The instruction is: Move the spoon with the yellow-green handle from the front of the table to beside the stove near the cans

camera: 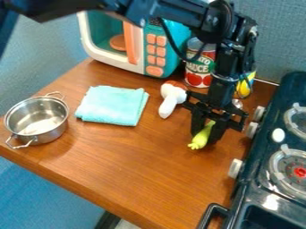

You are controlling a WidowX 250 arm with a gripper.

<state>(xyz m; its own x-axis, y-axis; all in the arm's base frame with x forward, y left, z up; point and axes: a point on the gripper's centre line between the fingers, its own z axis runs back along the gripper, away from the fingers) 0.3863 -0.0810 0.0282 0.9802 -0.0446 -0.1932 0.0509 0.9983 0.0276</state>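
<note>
The gripper hangs low over the right part of the wooden counter, just left of the stove knobs. It is shut on a yellow-green toy, which lies at a slant between its fingers, with the knobby end pointing down and to the left. Part of the toy is hidden by the gripper. Whether the toy touches the counter, I cannot tell. To the upper left of the gripper is a white toy with a reddish-brown top.
A folded turquoise cloth lies left of centre, and a metal pot stands at the far left. Behind are a toy microwave, a tomato can and a yellow item. The dark stove borders the counter on the right.
</note>
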